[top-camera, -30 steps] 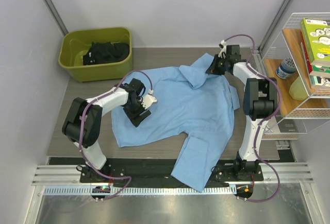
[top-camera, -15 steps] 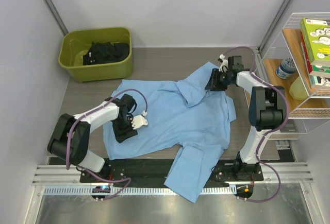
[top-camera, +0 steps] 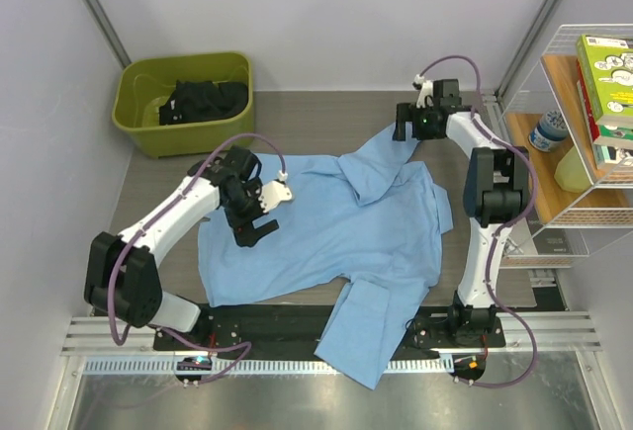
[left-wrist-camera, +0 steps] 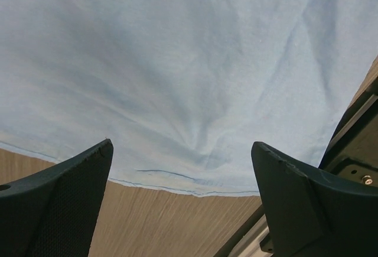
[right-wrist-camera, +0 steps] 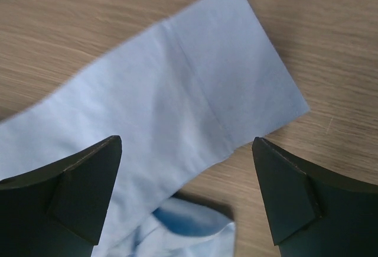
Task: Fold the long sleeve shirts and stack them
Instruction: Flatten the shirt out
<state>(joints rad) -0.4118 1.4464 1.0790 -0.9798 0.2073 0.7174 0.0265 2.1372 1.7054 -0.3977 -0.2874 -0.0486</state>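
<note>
One of the long sleeve shirts [top-camera: 336, 217], light blue, lies spread on the wooden table, one sleeve [top-camera: 364, 336] hanging over the front edge. My left gripper [top-camera: 254, 229] hovers open over the shirt's left part. In the left wrist view the cloth [left-wrist-camera: 177, 62] and its hem fill the space beyond the wide-apart fingers [left-wrist-camera: 59, 204], with nothing between them. My right gripper [top-camera: 403, 128] stands open above the far sleeve end. In the right wrist view the flat cuff [right-wrist-camera: 212, 85] lies on the wood below my gripper [right-wrist-camera: 186, 192], not held.
A green bin [top-camera: 138, 119] holding dark clothes stands at the back left. A wire shelf [top-camera: 584, 222] with books and a bottle is on the right. A black rail [top-camera: 287, 319] runs along the table's front edge.
Both grippers have opened and let go of the shirt. The left gripper has moved up. The right gripper has let go of the sleeve end. The shirt lies slightly further left.
</note>
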